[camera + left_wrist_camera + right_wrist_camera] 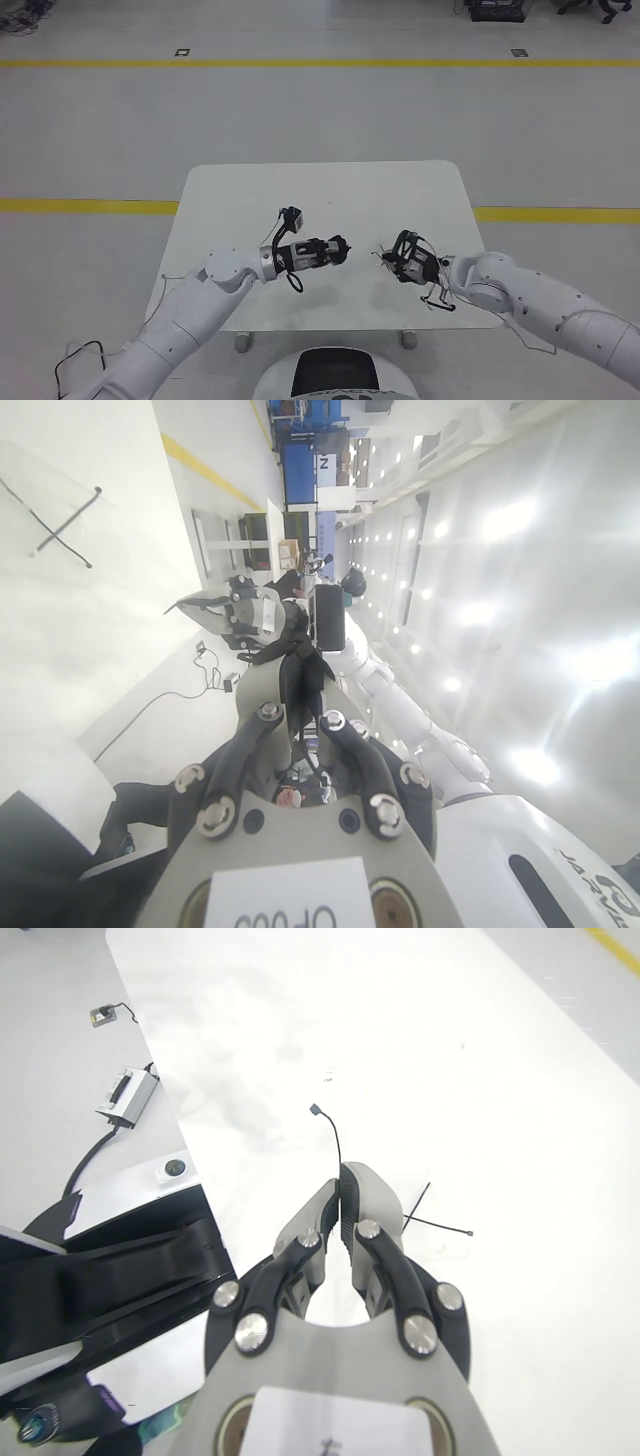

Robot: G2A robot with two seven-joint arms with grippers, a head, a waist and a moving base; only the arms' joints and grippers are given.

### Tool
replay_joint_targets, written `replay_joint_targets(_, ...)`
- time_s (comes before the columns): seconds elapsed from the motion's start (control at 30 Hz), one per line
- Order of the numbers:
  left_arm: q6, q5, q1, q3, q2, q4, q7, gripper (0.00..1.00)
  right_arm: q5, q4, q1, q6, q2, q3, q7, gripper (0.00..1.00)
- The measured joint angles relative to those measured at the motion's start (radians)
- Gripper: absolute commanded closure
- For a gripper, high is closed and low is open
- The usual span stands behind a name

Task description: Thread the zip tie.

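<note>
While the right pincer pinches the zip tie near its tail, the square head curls free above the desk.
Thin, light and springy, the tie will likely flex and slip in a loose hold, so gripping the strap close to the end being fed looks wisest. The left pincer, pressed together, faces it a little apart; whether it holds anything I cannot tell. Two spare ties lie crossed on the desk near the right pincer and could snag a low move.
</note>
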Motion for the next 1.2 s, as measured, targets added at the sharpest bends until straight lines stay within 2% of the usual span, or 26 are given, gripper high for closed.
replay_joint_targets(0.13,-0.001,-0.020,-0.013,0.020,-0.009,0.008,0.005,1.00,-0.029,-0.019,-0.023,0.000,0.037,0.013,-0.107,1.00)
replay_joint_targets(0.3,0.017,-0.028,-0.032,0.030,-0.017,0.019,0.036,1.00,-0.019,-0.051,-0.018,0.000,0.065,0.012,-0.132,1.00)
replay_joint_targets(1.07,0.016,-0.027,-0.032,0.029,-0.017,0.018,0.035,1.00,-0.018,-0.051,-0.020,0.003,0.064,0.014,-0.135,1.00)
replay_joint_targets(1.2,0.016,-0.027,-0.032,0.029,-0.017,0.018,0.035,1.00,0.015,-0.038,-0.057,0.005,0.053,0.035,-0.229,1.00)
